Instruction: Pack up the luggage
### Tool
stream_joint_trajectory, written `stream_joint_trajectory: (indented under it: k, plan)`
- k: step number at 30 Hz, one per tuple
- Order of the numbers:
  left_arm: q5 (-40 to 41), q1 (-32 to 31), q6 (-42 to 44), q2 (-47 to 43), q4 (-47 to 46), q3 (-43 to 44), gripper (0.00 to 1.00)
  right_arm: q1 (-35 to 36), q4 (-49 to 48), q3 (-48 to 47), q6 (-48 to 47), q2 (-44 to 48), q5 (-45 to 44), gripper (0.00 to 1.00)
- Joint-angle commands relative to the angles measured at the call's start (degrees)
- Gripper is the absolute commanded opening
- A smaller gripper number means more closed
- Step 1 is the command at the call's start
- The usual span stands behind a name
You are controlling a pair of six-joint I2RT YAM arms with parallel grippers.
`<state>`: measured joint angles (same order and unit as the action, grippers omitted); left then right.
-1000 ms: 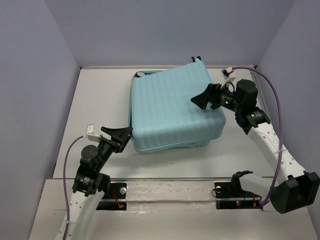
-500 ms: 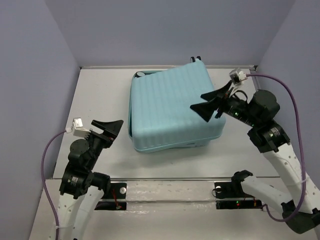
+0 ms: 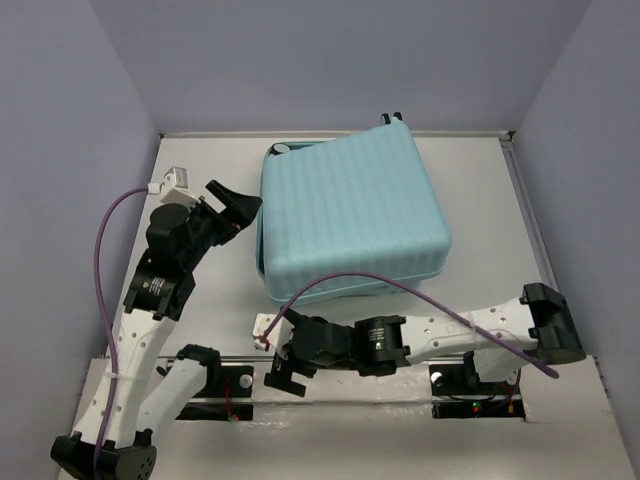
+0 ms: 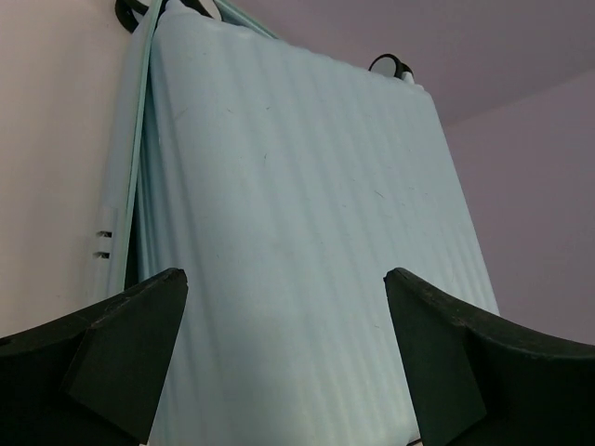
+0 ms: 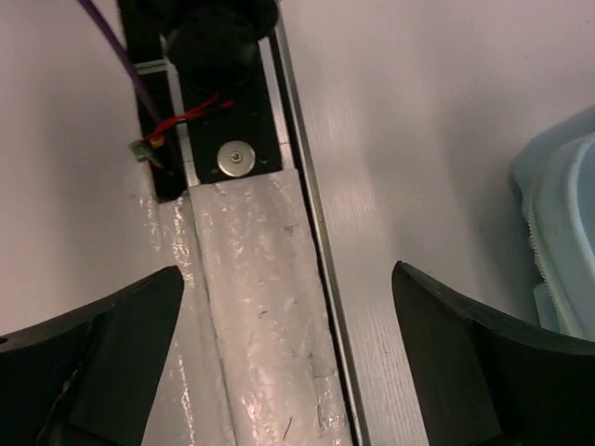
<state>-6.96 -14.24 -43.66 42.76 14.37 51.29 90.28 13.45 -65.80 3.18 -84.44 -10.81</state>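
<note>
The luggage [image 3: 350, 215], a pale aqua ribbed hard-shell suitcase, lies flat at the middle back of the table with its lid down. My left gripper [image 3: 242, 207] hangs open just off its left edge. In the left wrist view the ribbed shell [image 4: 297, 204] fills the space between the fingers, with a dark gap along the lid seam and black wheels [image 4: 390, 65] at the far end. My right gripper [image 3: 284, 370] is open low over the front rail, holding nothing. The suitcase's corner [image 5: 567, 214] shows at the right of its view.
A taped metal rail [image 3: 340, 375] runs along the near table edge. The left arm's base plate [image 5: 228, 139] sits on it just beyond the right gripper. Purple cables [image 3: 400, 288] loop over both arms. Grey walls close in the table on three sides.
The right arm swung down from above the suitcase's right side to the front rail, pointing left. The left arm rose and moved forward to the suitcase's left edge. Both grippers stayed open.
</note>
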Motion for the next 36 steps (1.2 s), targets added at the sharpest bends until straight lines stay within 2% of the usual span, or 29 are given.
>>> stream_joint_trajectory:
  k: [1, 2, 3, 5, 6, 8, 9, 11, 15, 17, 18, 19, 20, 21, 22, 23, 26, 31, 36]
  plan:
    - [-5.6, 2.81, 3.23, -1.45, -4.88, -0.31, 0.99, 1.56, -11.07, 1.11, 0.24, -4.49, -14.23, 1.0]
    - [-6.04, 3.08, 3.32, -1.63, -5.05, -0.57, 0.99, 1.57, -14.47, 2.24, 0.42, -5.63, -15.37, 1.0]
    - [-6.57, 3.6, 3.67, -1.63, -5.4, -1.18, 0.99, 2.26, -17.47, 3.47, 1.21, -7.56, -21.65, 1.0]
    - [-6.92, 3.95, 3.84, -2.07, -5.76, -1.8, 0.99, 2.27, -27.57, 8.81, 0.17, -9.59, -24.69, 1.0]
    - [-7.19, 4.13, 3.93, -2.24, -6.19, -2.15, 0.99, 2.88, -31.69, 10.85, -0.45, -10.73, -30.27, 1.0]
    - [-7.8, 4.66, 4.11, -2.16, -7.07, -3.03, 0.99, 2.88, -43.62, 15.68, -2.48, -14.16, -33.22, 1.0]
    - [-8.41, 4.75, 4.2, -1.98, -7.34, -3.21, 0.99, 2.88, -46.47, 16.4, -5.96, -15.3, -36.44, 1.0]
    - [-8.86, 5.36, 4.37, -1.89, -7.51, -3.47, 0.99, 2.88, -52.97, 17.19, -8.53, -18.47, -37.27, 1.0]
    - [-9.65, 6.07, 4.99, -2.16, -7.6, -3.47, 0.99, 2.88, -59.05, 16.84, -12.31, -23.3, -38.58, 1.0]
    - [-9.83, 6.33, 5.43, -2.25, -7.43, -3.56, 0.99, 2.88, -64.4, 17.46, -18.71, -25.23, -43.14, 1.0]
    - [-9.91, 6.33, 5.43, -2.51, -7.6, -3.74, 0.99, 2.88, -72.35, 17.9, -21.78, -26.9, -44.29, 1.0]
    - [-10.0, 6.42, 5.34, -2.6, -8.04, -4.43, 0.99, 2.88, -77.21, 18.68, -28.95, -27.78, -46.47, 1.0]
    - [-10.26, 6.5, 5.34, -2.6, -8.13, -4.79, 0.99, 2.36, -88.75, 19.13, -33.37, -28.84, -47.63, 1.0]
    - [-10.53, 6.59, 5.34, -2.6, -8.3, -5.14, 0.99, 2.36, -94.87, 19.3, -37.59, -30.93, -49.12, 1.0]
    - [-10.53, 6.59, 5.34, -2.51, -8.48, -5.75, 0.99, 2.36, -101.63, 19.31, -47.2, -32.26, -49.66, 1.0]
    - [-10.62, 6.68, 5.34, -2.68, -8.48, -6.11, 0.99, 2.36, -111.79, 18.09, -52.35, -33.75, -49.92, 1.0]
    - [-10.62, 6.94, 5.51, -2.95, -8.4, -6.81, 0.99, 0.96, -111.89, 13.7, -59.14, -37.02, -49.4, 1.0]
    - [-8.95, 7.3, 7.01, -4.18, -6.29, -6.29, 0.99, -0.27, -112.07, 8.59, -68.38, -36.41, -45.97, 1.0]
    - [-8.07, 7.82, 8.06, -4.79, -5.14, -5.5, 0.99, -2.21, -111.98, 5.95, -76.73, -29.56, -42.28, 1.0]
